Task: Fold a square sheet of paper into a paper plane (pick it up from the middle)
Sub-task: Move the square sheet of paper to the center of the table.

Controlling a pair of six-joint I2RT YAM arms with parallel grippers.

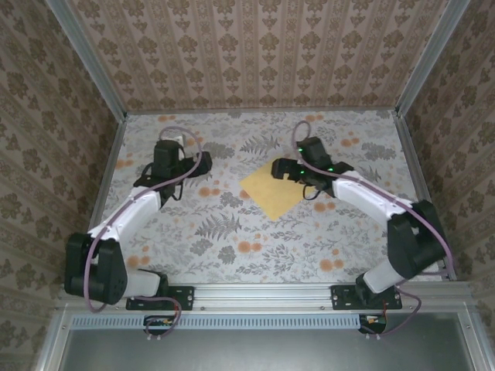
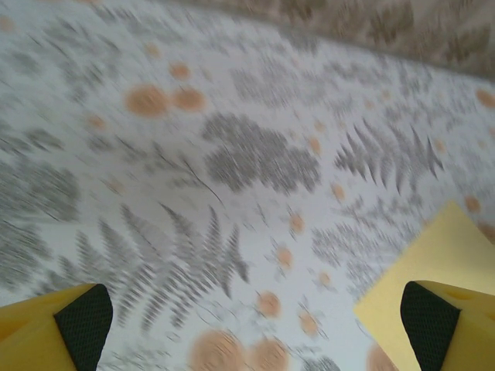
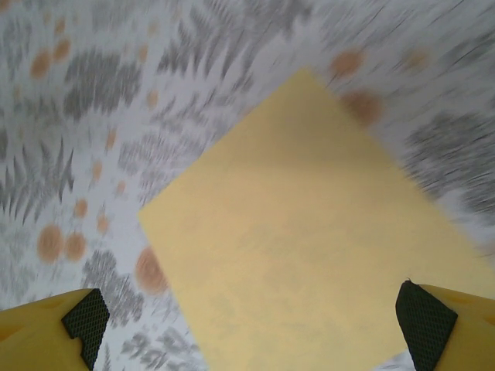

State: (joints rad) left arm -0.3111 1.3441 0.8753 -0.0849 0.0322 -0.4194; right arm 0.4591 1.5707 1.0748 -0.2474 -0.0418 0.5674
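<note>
Top external view: a flat square sheet of paper (image 1: 274,193), plain yellow-orange, lies turned like a diamond just right of the middle of the frame. It rests on a table (image 1: 224,247) covered in a grey fern print with small orange flowers. The right gripper (image 1: 281,169) sits at the sheet's upper corner; I cannot tell whether it touches the paper. The left gripper (image 1: 172,147) is toward the upper left of the tabletop, well apart from the sheet.

Left wrist view, blurred: the left fingers (image 2: 83,325), yellow with dark pads, stand spread wide in the two bottom corners of the frame. One corner of the sheet shows at the lower right, beside the right-hand pad.

Right wrist view, also blurred: the right fingers (image 3: 424,321) are likewise spread wide in the bottom corners. The sheet lies on the print across the centre and lower right of the frame.
</note>
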